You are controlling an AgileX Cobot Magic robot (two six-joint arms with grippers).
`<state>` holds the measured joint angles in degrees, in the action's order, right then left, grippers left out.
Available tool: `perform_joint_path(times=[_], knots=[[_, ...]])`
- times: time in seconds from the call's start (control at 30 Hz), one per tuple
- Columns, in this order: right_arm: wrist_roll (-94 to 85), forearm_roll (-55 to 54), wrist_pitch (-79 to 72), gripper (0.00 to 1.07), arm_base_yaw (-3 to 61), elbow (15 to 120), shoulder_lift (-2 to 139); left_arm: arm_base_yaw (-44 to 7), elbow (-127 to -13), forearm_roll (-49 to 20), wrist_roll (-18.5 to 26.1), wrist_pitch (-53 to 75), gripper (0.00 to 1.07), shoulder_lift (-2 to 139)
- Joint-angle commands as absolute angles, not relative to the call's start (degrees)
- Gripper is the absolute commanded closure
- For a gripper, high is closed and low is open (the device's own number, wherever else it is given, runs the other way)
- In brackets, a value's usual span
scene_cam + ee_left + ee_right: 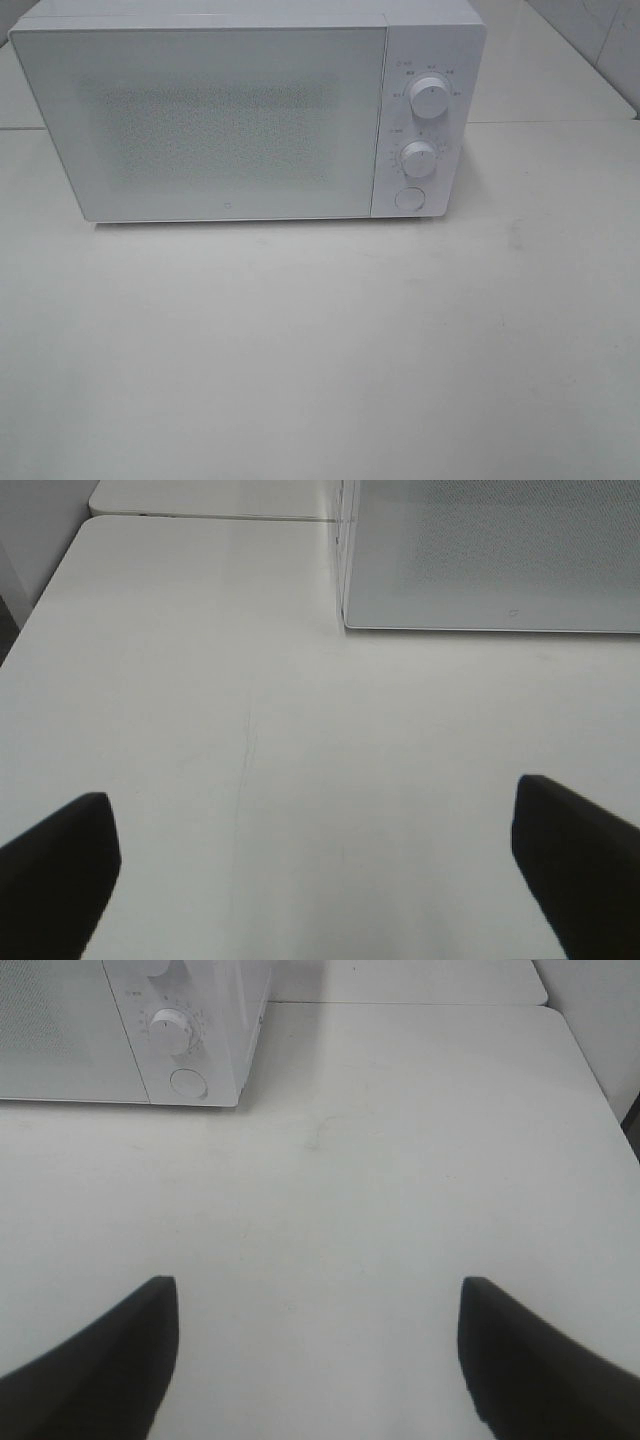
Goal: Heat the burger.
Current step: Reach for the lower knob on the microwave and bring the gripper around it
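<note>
The burger is out of view in every frame. A white microwave (240, 115) stands at the back of the white table (320, 350) with its door shut. Neither arm shows in the high view. In the left wrist view my left gripper (315, 865) hangs open over bare table, its dark fingers (55, 865) wide apart, with the microwave's front corner (490, 570) ahead. My right gripper (318, 1350) is open too, with nothing between its fingers (100, 1360), facing the microwave's control panel (185, 1030).
The microwave has two round knobs (428, 97) (418, 159) and a round door button (409, 198) on its right side. A table seam (560, 122) runs behind it. A second table top (210, 498) abuts at the far end.
</note>
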<state>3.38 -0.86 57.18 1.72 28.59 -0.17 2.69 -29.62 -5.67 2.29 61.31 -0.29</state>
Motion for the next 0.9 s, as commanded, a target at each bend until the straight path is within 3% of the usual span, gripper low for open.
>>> perform_joint_path(times=[0.03,0.9], knots=[[3.78,-0.97,56.44,0.32,1.55,29.34,-0.46,2.98,-29.56,-5.9,2.01,61.42,0.07,-1.26],[3.78,-1.2,36.04,0.32,1.55,30.48,24.35,2.98,-29.56,-5.9,2.01,61.42,0.07,-1.26]])
